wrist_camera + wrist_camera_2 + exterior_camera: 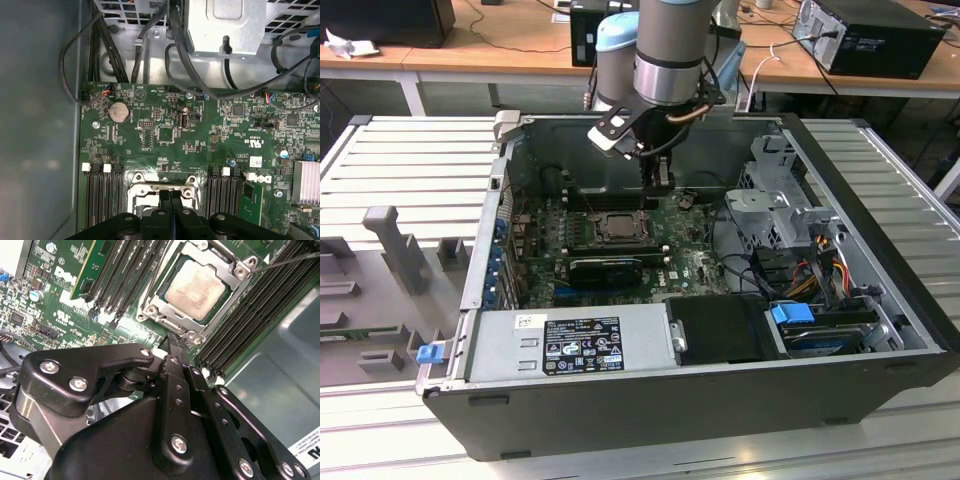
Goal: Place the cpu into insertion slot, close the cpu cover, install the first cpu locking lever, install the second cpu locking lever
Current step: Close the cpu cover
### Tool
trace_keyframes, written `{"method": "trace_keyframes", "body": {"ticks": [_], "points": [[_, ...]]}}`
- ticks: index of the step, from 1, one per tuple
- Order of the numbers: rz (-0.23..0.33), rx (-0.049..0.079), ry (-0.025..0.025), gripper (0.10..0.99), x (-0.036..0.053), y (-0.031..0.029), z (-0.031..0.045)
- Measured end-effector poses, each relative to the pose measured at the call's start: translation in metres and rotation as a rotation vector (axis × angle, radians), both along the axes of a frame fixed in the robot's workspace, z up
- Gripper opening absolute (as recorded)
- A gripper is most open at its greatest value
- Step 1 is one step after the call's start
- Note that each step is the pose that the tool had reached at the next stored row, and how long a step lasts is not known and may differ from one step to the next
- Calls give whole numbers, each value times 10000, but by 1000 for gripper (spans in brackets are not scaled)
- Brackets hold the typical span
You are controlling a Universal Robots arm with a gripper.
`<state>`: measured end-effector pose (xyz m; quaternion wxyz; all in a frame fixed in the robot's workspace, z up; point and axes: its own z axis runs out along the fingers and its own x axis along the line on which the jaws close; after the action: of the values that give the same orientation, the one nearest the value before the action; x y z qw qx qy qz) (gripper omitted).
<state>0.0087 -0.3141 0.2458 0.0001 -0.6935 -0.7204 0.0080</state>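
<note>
The cpu (195,290) lies flat in the insertion slot (618,226) on the green motherboard, its dull silver top showing. The cpu cover (150,307) is down around it as a metal frame. One thin wire locking lever (285,261) runs off from a socket corner, and another (159,275) lies along the socket's side. My gripper (172,337) is shut with nothing between its fingers; its tip hovers just at the socket's edge. In the first wrist view the gripper (171,196) sits over the socket frame (145,182). In the exterior view the gripper (658,178) hangs just behind the socket.
The open computer case (880,200) stands on a slatted metal table. Black memory slots (250,315) flank the socket on both sides. A drive cage (775,215) and cables (830,250) fill the exterior view's right; the power supply (570,345) lies along the front.
</note>
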Motion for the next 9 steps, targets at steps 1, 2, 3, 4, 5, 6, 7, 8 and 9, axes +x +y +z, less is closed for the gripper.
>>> {"method": "trace_keyframes", "body": {"ticks": [1, 2, 3, 4, 5, 6, 7, 8, 9], "points": [[-1, 3, -2, 106, -16, 1, -4], [-1, 3, -3, 106, -24, 1, -11], [-1, 0, -1, 106, -29, 0, -21], [19, 0, -2, 106, -35, 0, -44], [93, 1, -1, 106, -44, -1, -70], [166, 4, -2, 106, -61, -2, -96], [182, 5, -1, 106, -76, -3, -107], [187, 5, -2, 106, -91, -3, -112], [191, 4, 0, 106, -136, -3, -116]]}}
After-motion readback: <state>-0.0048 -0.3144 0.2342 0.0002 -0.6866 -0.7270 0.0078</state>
